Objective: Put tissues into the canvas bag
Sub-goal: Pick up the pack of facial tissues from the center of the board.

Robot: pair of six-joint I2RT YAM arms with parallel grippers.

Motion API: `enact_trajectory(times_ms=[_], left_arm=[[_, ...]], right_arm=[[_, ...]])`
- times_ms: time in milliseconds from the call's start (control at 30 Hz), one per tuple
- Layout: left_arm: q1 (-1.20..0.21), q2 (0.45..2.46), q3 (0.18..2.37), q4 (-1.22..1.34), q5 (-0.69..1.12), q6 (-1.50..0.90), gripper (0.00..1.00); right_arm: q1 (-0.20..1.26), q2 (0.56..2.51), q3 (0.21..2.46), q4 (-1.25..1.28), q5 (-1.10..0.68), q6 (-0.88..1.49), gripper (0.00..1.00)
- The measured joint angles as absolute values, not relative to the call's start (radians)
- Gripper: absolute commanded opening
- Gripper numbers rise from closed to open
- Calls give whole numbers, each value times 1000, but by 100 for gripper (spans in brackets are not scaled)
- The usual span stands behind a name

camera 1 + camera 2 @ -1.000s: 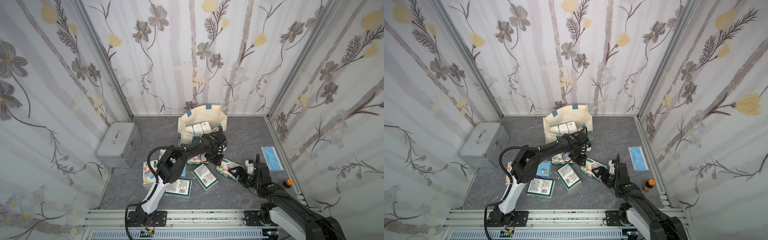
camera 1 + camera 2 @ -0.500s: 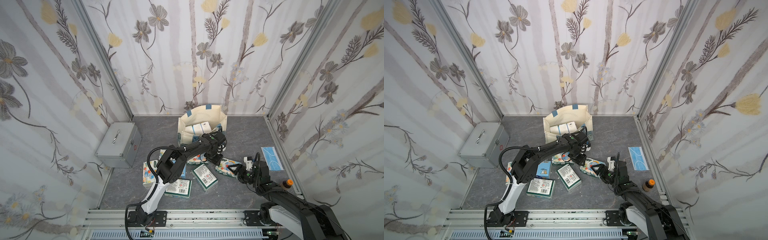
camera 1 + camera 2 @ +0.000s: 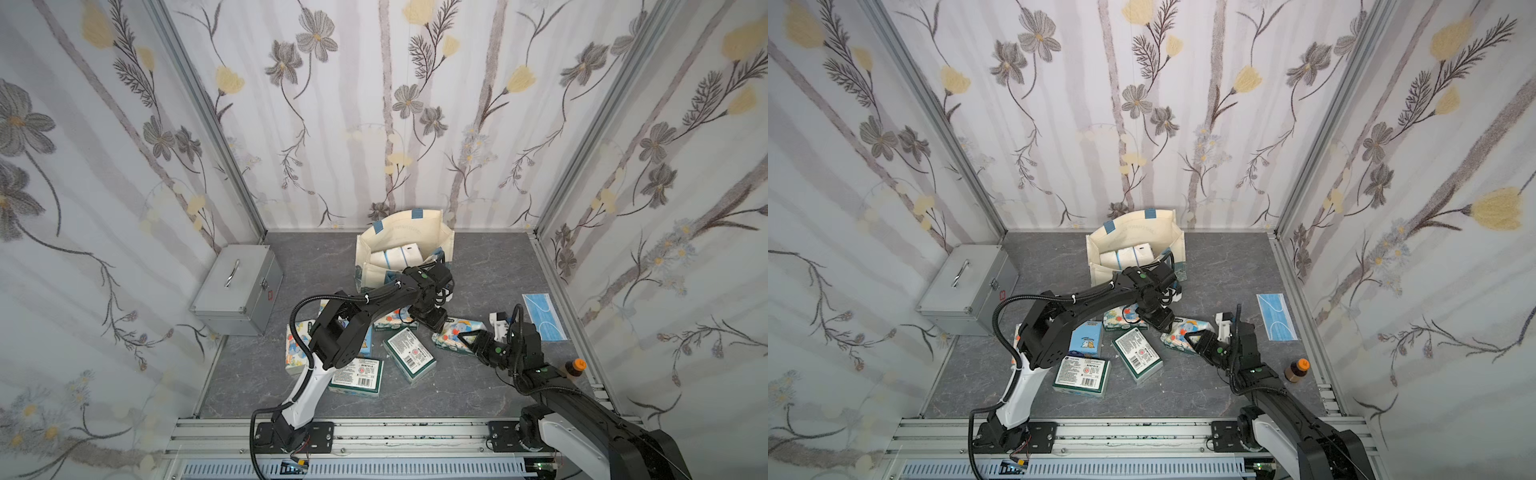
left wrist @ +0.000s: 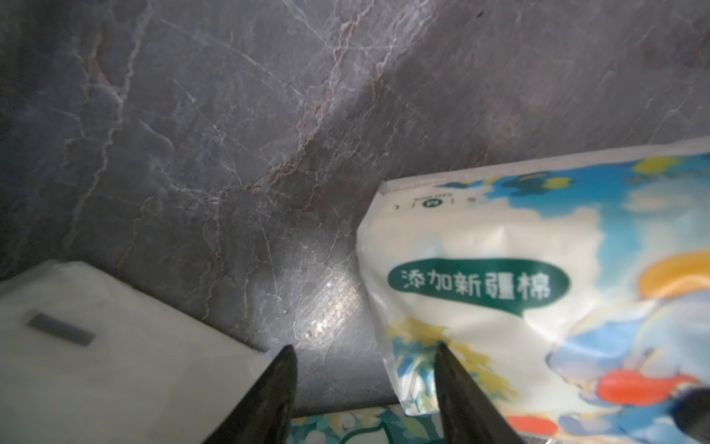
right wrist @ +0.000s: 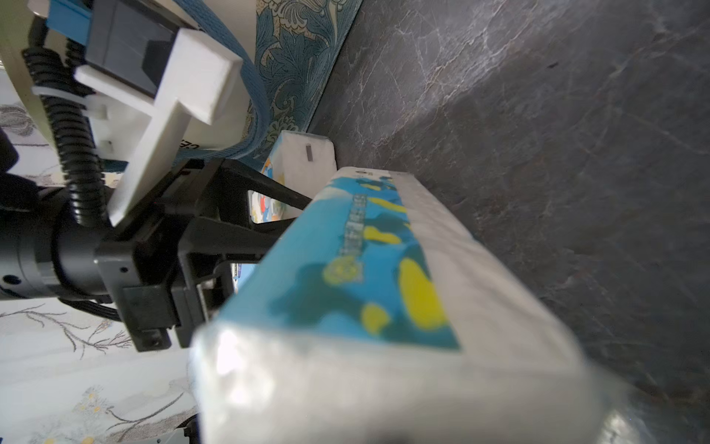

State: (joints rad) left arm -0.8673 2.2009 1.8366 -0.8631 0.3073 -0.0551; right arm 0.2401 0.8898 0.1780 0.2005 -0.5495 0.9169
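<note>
Blue-strapped cream canvas bag [image 3: 405, 230]; cartoon-print tissue pack [image 3: 446, 338]; grey-marbled floor [image 3: 478, 270].

Both arms are reaching low toward the middle, end effectors nearly meeting.
The left arm [image 3: 374, 301] is stretching far forward, its wrist bending down, and the left end effector [image 4: 365, 350] is pointing downward with its jaws standing apart. The right arm [image 3: 540, 374] is lying low and angling inward, the right end effector [image 3: 466, 337] aiming toward the left one; its jaws are standing apart.
</note>
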Motion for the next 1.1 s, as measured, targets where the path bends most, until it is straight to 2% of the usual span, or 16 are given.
enact_trajectory(times_ms=[100,167,433,733,967,1100], left_arm=[[-867,2157,1809,-836,314,-57,82],[-867,2123,1782,-807,323,-61,100],[-864,1963,1655,-665,349,-95,100],[-834,1669,1400,-400,362,-134,100],[-740,1305,1046,-71,131,-203,100],[-646,1183,959,49,-20,-244,98]], right_arm=[[240,830,197,108,-519,879,50],[240,788,206,47,-496,859,50],[239,677,234,-123,-424,812,50],[236,668,334,-237,-386,770,50],[236,707,405,-255,-386,750,49],[237,737,425,-250,-393,748,49]])
